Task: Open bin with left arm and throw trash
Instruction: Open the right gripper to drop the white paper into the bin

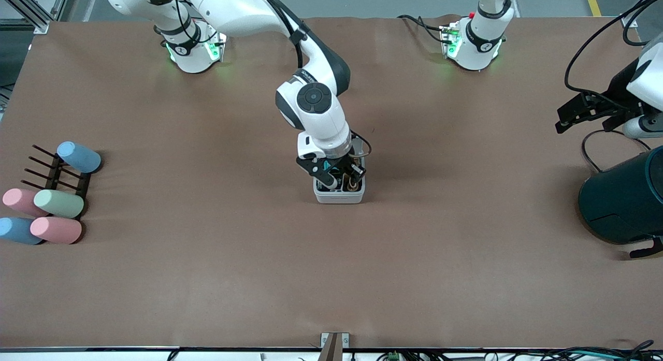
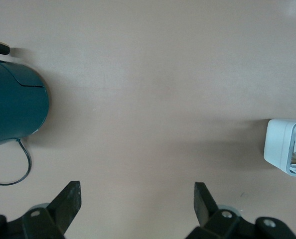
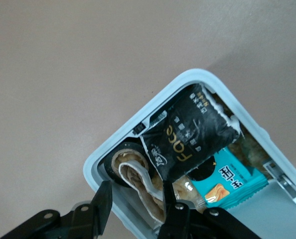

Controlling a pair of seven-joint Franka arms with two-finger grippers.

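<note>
White-grey bin (image 1: pixel 339 196) is sitting open at mid-table, containing a black wrapper (image 3: pixel 188 134) lettered "Face", a teal packet (image 3: pixel 232 181) and a dark tape ring (image 3: pixel 119 164). The right gripper (image 1: pixel 339 175) is hovering over it, fingers narrowly parted and holding nothing. The left gripper (image 2: pixel 137 201) is waiting wide open above the table's left-arm end, beside the teal cylinder (image 1: pixel 624 200).

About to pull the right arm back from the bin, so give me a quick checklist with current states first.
1. Bin lid open: ok.
2. Black wrapper inside the bin: ok.
3. Tape ring inside the bin: ok.
4. Right gripper empty, fingers open over the bin: ok.
5. Left gripper open and parked high beside the dark teal cylinder, away from the bin: ok.
6. White stick-like piece in the bin: cannot tell.
</note>
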